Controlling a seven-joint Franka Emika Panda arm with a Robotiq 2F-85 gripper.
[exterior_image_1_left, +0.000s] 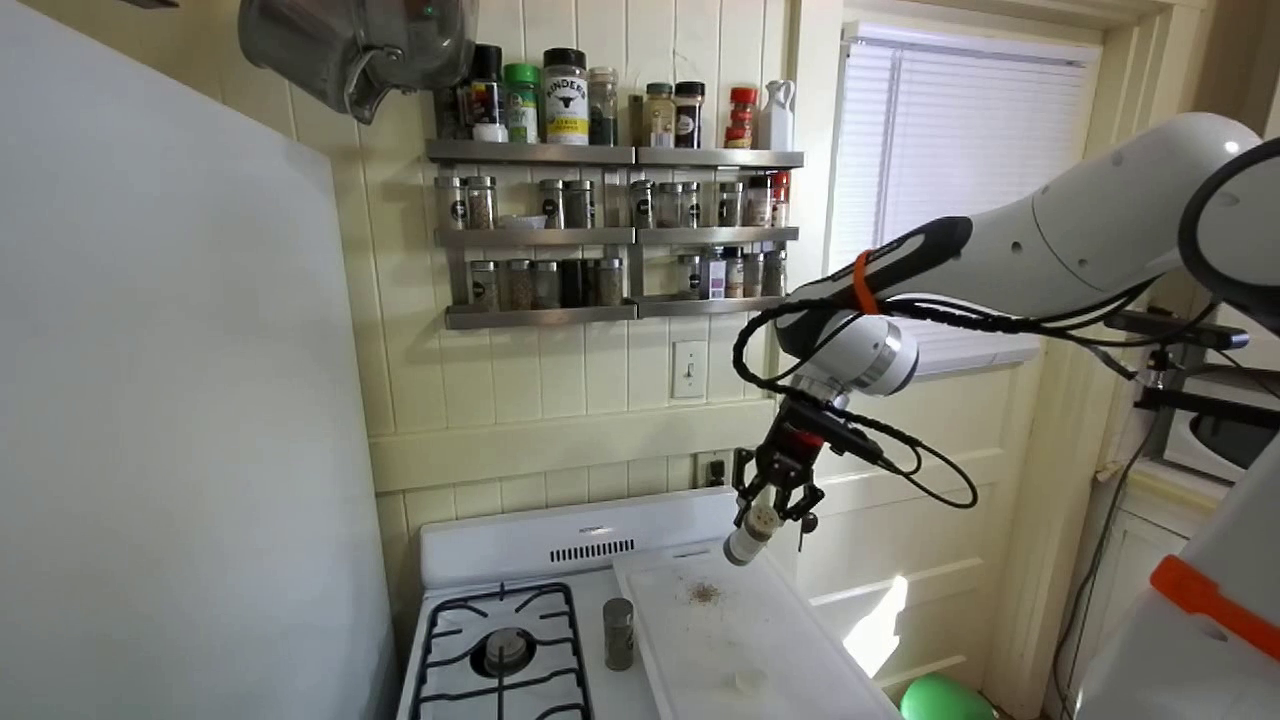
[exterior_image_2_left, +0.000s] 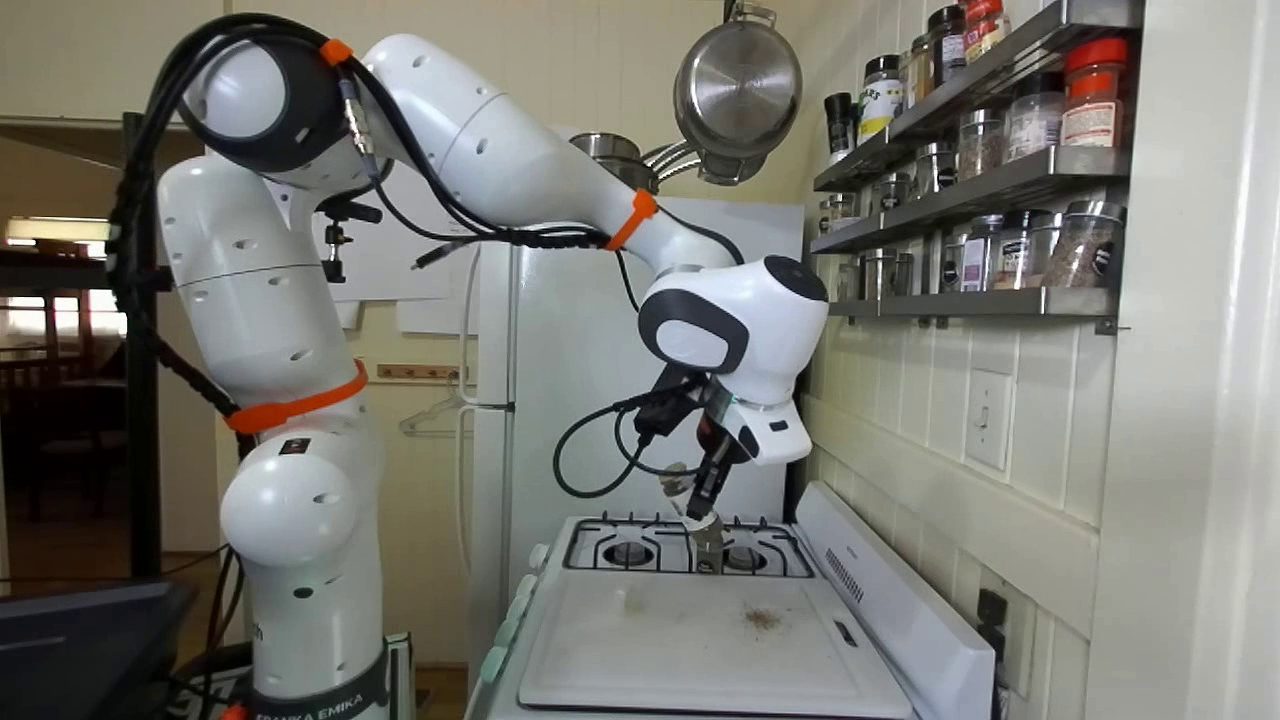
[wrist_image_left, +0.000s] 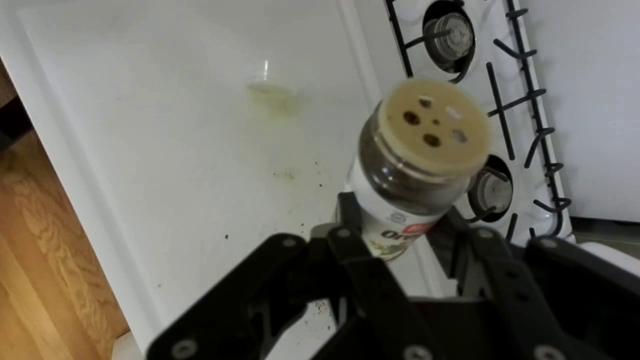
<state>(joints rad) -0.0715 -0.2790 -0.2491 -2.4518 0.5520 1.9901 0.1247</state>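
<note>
Left to right in an exterior view, up off the cover, comes the held jar, leaning with its tan cap as the higher end; the gripper is clamped round its labelled middle. It should handle light and rigid, its smooth sides apt to slide under a weak pinch, and brittle if glass (I can't tell glass from clear plastic here); the label band seems the best hold, below the cap. Dark brown contents show through its shoulder, and the cap's shaker holes are uncovered. Next, upright just beside the cover's burner-side edge, stands a second jar, its contents too dim to name. On the cover lie scattered brown crumbs. Rightmost, on the wall higher than the cover, the rack carries three rows of jars, many see-through with brown or dark fillings, including a red-lidded one.
</note>
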